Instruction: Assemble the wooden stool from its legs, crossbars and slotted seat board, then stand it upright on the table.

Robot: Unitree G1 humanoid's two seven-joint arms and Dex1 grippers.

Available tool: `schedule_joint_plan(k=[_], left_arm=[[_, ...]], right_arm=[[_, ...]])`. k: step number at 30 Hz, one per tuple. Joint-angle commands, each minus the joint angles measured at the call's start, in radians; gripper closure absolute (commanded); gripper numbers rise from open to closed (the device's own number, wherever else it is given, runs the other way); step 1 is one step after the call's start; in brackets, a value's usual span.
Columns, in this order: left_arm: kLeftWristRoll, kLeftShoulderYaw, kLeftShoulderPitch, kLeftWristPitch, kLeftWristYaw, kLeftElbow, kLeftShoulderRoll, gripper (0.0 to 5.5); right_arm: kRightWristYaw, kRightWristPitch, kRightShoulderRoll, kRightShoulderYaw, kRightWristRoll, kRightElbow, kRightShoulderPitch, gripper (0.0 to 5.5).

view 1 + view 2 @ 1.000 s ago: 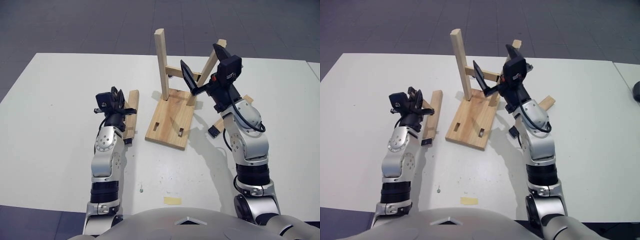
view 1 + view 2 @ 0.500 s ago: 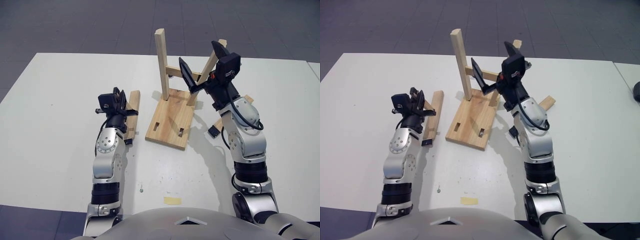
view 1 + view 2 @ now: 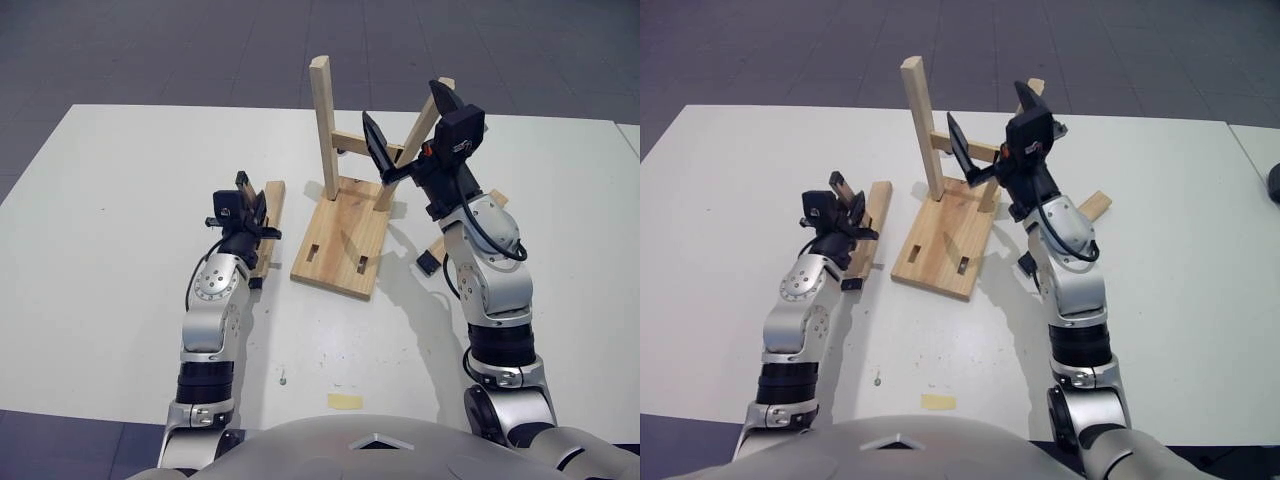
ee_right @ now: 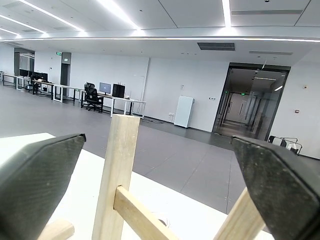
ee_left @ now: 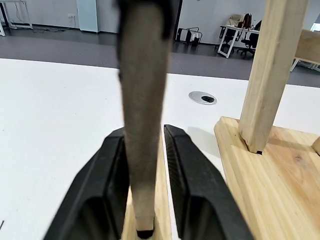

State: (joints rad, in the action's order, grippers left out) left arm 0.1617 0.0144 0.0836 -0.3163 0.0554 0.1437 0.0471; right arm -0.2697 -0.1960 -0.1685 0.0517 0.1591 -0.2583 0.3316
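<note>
The slotted seat board point(image 3: 340, 240) lies flat mid-table. At its far end stand an upright leg point(image 3: 322, 125) and a tilted leg point(image 3: 418, 128), joined by a crossbar point(image 3: 347, 146). My right gripper point(image 3: 410, 125) hangs wide open in front of that crossbar, holding nothing; the right wrist view shows the upright leg point(image 4: 117, 170) between its spread fingers. A loose leg point(image 3: 266, 225) lies left of the board. My left gripper point(image 3: 252, 208) straddles a crossbar that stands up from it, open, and both fingers point(image 5: 112, 185) run close along the wood point(image 5: 142, 125).
Another loose wooden piece point(image 3: 440, 245) lies right of the board, partly behind my right arm. A strip of tape point(image 3: 345, 401) and a small screw point(image 3: 283, 378) lie near the table's front edge. The white table point(image 3: 110, 200) has free room on the left.
My left gripper has moved right and forward with its fingers around the crossbar set in the loose leg. The right gripper has shifted only slightly. The loose leg and its crossbar have shifted slightly right; the other wooden parts have not moved.
</note>
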Motion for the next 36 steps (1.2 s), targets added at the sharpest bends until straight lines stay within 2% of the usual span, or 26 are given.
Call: schedule_joint_plan(k=[1, 8, 14, 19, 21, 26, 29, 36], left_arm=[[0.005, 0.031, 0.058, -0.03, -0.011, 0.042, 0.012, 3.61], [0.021, 0.063, 0.16, -0.102, -0.016, 0.134, 0.026, 2.34], [0.052, 0.112, 0.321, -0.193, -0.026, 0.244, 0.066, 1.37], [0.04, 0.159, 0.492, -0.203, -0.014, 0.206, 0.149, 0.41], [0.058, 0.169, 0.495, -0.205, 0.001, 0.163, 0.15, 0.11], [0.022, 0.104, 0.347, -0.076, 0.037, -0.254, 0.064, 0.11], [-0.012, 0.086, 0.338, 0.032, 0.024, -0.46, 0.034, 0.11], [0.005, 0.11, 0.348, 0.072, 0.006, -0.433, 0.039, 0.11]], right_arm=[[-0.001, -0.002, 0.005, 0.002, 0.0, -0.007, 0.002, 0.1], [0.0, 0.0, 0.011, 0.009, -0.004, -0.009, -0.009, 0.1], [-0.003, 0.0, 0.013, 0.019, -0.009, -0.014, -0.018, 0.1], [-0.002, -0.001, 0.011, 0.019, -0.008, -0.019, -0.019, 0.1], [-0.005, -0.001, 0.01, 0.019, -0.006, -0.018, -0.019, 0.1], [-0.003, -0.009, 0.017, 0.024, -0.002, -0.022, -0.026, 0.1], [-0.002, -0.023, 0.02, 0.018, 0.009, -0.028, -0.023, 0.1], [-0.005, -0.036, 0.018, 0.012, 0.017, -0.031, -0.024, 0.1]])
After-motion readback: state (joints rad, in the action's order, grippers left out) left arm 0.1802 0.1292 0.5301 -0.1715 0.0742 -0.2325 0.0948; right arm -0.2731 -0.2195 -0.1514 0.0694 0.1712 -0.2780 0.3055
